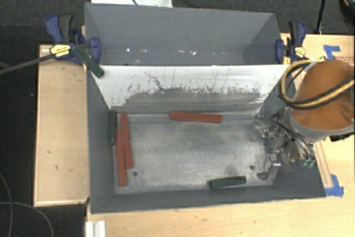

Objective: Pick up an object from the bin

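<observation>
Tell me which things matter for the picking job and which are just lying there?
Job: gripper, low at the right of the bin; dark bar nearest it, at the front.
Lying about: red bar at the back; two red bars and dark green bar at left.

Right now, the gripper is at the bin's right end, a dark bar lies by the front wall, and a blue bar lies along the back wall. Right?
Wrong colour: in the camera view the back-wall bar is red, not blue. The gripper and dark bar are as you say.
</observation>
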